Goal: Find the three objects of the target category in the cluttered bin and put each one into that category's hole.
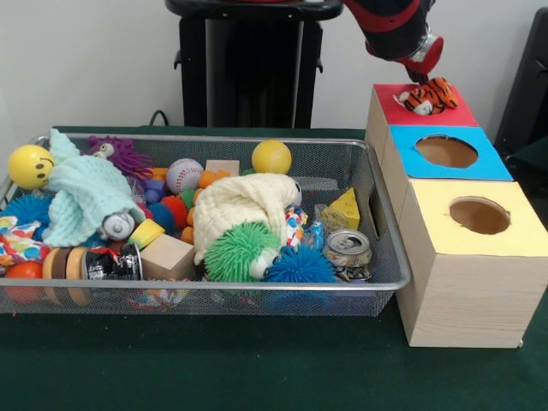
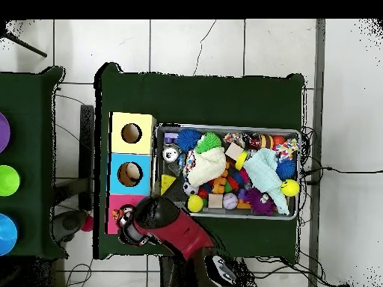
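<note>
My gripper point(image 1: 421, 75) is hovering over the red box point(image 1: 454, 113), where a tiger toy point(image 1: 428, 96) is lying; I cannot tell if I am gripping it. The cluttered mesh bin point(image 1: 377, 282) is sitting beside the blue box point(image 1: 488, 167) and yellow box point(image 1: 479, 257).

Three coloured discs point(image 2: 6, 179) on dark side table point(image 2: 34, 97), left edge.
</note>
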Robot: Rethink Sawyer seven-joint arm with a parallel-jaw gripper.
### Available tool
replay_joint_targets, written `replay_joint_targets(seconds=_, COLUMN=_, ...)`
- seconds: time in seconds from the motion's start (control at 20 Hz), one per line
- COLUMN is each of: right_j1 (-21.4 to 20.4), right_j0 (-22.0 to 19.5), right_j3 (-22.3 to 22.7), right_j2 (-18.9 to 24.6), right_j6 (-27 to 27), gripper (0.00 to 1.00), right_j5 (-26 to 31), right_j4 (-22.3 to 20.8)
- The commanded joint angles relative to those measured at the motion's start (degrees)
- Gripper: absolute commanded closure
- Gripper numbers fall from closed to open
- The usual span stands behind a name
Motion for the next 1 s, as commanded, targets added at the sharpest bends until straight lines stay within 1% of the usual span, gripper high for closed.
replay_joint_targets(seconds=0.05, right_j1=-0.13, right_j0=-2.78, right_j3=-2.30, right_j2=4.79, right_j6=2.41, gripper=1.00, right_j5=-7.37, right_j4=1.33)
replay_joint_targets(seconds=0.2, right_j1=0.14, right_j0=-3.41, right_j3=-1.97, right_j2=5.74, right_j6=2.06, gripper=1.00, right_j5=-8.50, right_j4=1.83)
replay_joint_targets(seconds=0.25, right_j1=0.01, right_j0=-3.83, right_j3=-1.19, right_j2=6.23, right_j6=1.64, gripper=1.00, right_j5=-9.33, right_j4=2.04)
replay_joint_targets(seconds=0.35, right_j1=-0.06, right_j0=-4.26, right_j3=-0.98, right_j2=6.53, right_j6=1.75, gripper=1.00, right_j5=-9.48, right_j4=1.51)
replay_joint_targets(seconds=0.45, right_j1=-0.96, right_j0=-4.12, right_j3=-1.18, right_j2=5.81, right_j6=2.98, gripper=1.00, right_j5=-5.91, right_j4=-0.01)
replay_joint_targets(seconds=0.5, right_j1=-1.86, right_j0=-3.85, right_j3=-1.56, right_j2=5.04, right_j6=4.23, gripper=1.00, right_j5=-2.78, right_j4=-1.23)
replay_joint_targets(seconds=0.6, right_j1=-3.74, right_j0=-3.60, right_j3=-1.59, right_j2=4.17, right_j6=5.87, gripper=1.00, right_j5=0.53, right_j4=-2.43)
replay_joint_targets(seconds=0.85, right_j1=-6.21, right_j0=-3.74, right_j3=-2.60, right_j2=3.41, right_j6=8.33, gripper=1.00, right_j5=4.99, right_j4=-4.25)
replay_joint_targets(seconds=1.0, right_j1=-6.62, right_j0=-3.59, right_j3=-2.95, right_j2=3.47, right_j6=8.66, gripper=1.00, right_j5=5.53, right_j4=-4.62)
